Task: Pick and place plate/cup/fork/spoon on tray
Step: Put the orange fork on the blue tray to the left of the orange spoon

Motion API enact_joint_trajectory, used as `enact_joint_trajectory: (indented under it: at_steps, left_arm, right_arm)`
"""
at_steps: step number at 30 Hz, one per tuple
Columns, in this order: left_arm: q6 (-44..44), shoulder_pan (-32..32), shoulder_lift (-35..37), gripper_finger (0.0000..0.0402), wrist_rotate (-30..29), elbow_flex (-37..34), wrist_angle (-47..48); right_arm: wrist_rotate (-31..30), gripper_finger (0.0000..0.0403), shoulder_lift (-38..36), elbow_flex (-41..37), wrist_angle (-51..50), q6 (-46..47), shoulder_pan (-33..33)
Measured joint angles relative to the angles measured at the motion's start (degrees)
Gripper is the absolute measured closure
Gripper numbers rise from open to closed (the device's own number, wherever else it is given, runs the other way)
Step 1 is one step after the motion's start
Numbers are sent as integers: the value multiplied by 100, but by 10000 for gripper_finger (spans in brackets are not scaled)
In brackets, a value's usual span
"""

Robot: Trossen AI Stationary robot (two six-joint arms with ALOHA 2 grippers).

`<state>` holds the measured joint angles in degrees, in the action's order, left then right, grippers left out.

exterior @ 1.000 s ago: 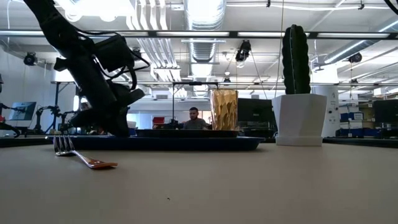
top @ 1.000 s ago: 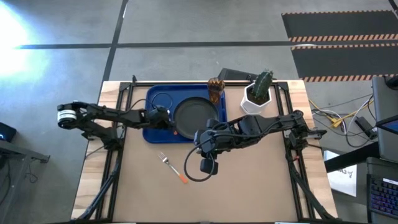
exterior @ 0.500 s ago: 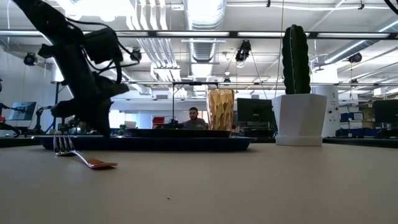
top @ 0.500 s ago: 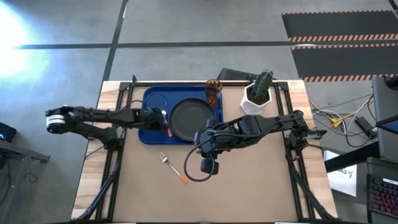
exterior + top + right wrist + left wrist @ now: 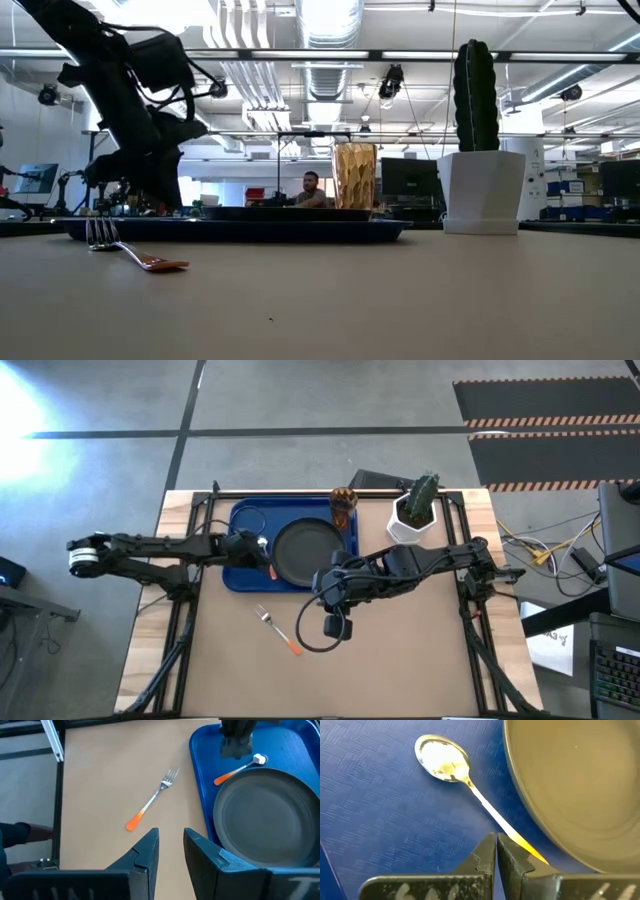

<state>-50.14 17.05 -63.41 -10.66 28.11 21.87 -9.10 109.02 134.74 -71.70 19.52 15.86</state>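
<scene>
Left gripper (image 5: pixel 496 851), fingers together, hovers over the spoon (image 5: pixel 470 785) on the tray (image 5: pixel 380 820); right gripper (image 5: pixel 171 851) stands apart, empty.

Overhead view straight down, low view level across table, 2 wrist views close, all sharing the tray (image 5: pixel 243 520)

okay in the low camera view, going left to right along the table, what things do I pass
fork → tray → cup → cactus pot
</scene>
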Motion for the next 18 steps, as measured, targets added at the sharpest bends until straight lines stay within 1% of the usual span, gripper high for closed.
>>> enact_joint_trajectory:
  at_steps: [3, 6, 9, 13, 18]
  left_arm:
    - [257, -1, 136, 401, 138, 120, 182]
    - [485, -1, 423, 401, 154, 393, 673]
    - [795, -10, 835, 401, 123, 778, 1182]
    - [1156, -21, 1416, 401, 59, 1283, 1847]
    - [1484, -23, 2051, 401, -93, 1737, 2620]
  right_arm:
    - [3, 323, 101, 0, -126, -1, -2]
    - [9, 323, 304, -11, -212, -2, -13]
    - [45, 323, 557, -13, -138, -3, -48]
    - [340, 323, 785, -17, -63, 85, -162]
    - [354, 323, 897, -17, 252, 353, -276]
